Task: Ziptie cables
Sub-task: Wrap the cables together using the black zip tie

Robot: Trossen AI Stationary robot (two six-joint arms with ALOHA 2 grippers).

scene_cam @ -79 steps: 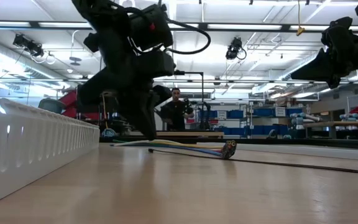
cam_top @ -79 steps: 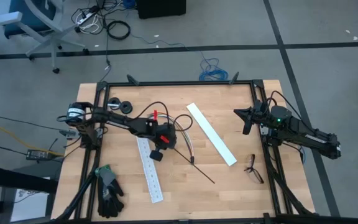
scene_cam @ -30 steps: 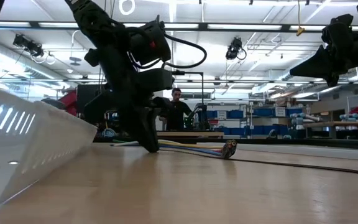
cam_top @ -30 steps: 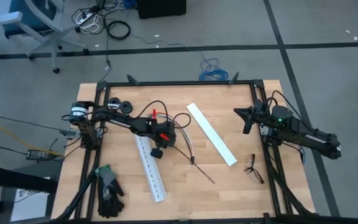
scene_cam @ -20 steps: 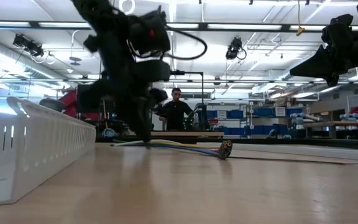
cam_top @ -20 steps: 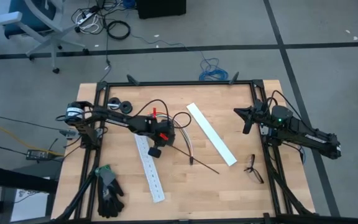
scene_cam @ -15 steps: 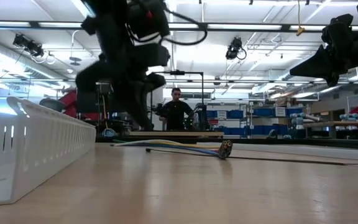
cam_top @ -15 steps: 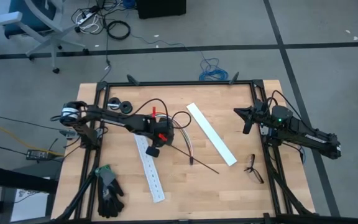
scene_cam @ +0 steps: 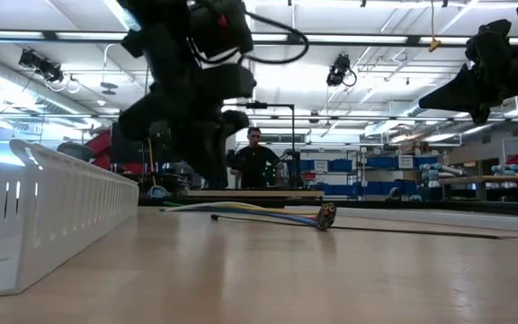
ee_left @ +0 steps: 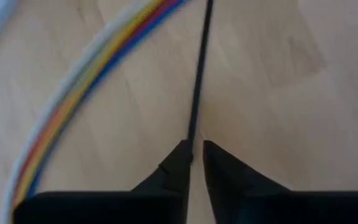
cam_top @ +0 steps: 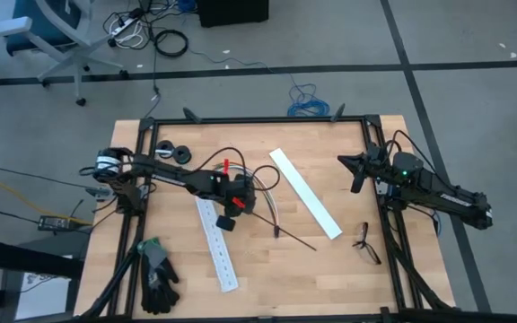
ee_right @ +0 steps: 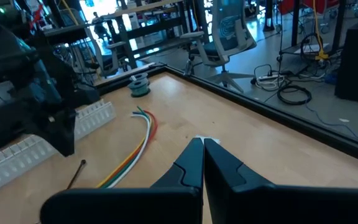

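Observation:
The cables [cam_top: 270,205], a curved bundle of coloured wires, lie on the wooden table with the plug end [scene_cam: 328,216] toward the near edge. They also show in the left wrist view [ee_left: 79,99]. The ziptie [cam_top: 296,240], a thin black strip, lies flat beside them [scene_cam: 268,220]. My left gripper [cam_top: 238,213] hangs above the ziptie's left end [ee_left: 194,112]. It is off the table [scene_cam: 212,180], and its fingers are a narrow gap apart [ee_left: 196,149]. My right gripper [cam_top: 357,172] waits shut at the right side [ee_right: 202,146].
One white slotted strip [cam_top: 218,247] lies just left of my left gripper, and a plain white strip lies right of the cables. Spectacles [cam_top: 364,244] sit near the right frame rail, a black glove [cam_top: 158,274] at the near left, and small rolls [cam_top: 173,152] at the far left. A person [scene_cam: 254,162] stands beyond the table.
My left gripper has risen off the table, away from the ziptie's left end. The ziptie stays flat on the wood, and its right end has swung a little toward the far edge. The near slotted strip, tipped up a second ago, lies flat again.

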